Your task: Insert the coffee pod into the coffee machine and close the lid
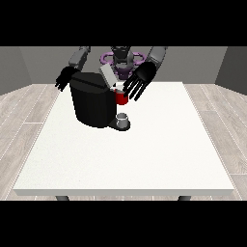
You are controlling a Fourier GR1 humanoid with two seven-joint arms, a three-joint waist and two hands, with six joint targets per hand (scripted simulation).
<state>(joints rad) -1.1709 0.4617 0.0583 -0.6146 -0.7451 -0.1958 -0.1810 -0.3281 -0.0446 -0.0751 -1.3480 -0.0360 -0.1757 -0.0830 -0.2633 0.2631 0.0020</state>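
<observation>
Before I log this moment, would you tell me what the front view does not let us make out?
- Coffee pod: only partly visible, pale, at the top of the red pod holder, beside the fingers of the hand at the view's right.
- Lid: raised, but its hinge is too small to read.
- Hand at the view's left: partly behind the machine, contact unclear.
- Cup under the spout: contents too small to see.

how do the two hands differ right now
The hand at the view's right hangs over the coffee machine's red pod holder, fingers spread and pointing down. The hand at the view's left sits behind the machine's far corner, partly hidden and away from the holder. Both are black and hold nothing.
</observation>
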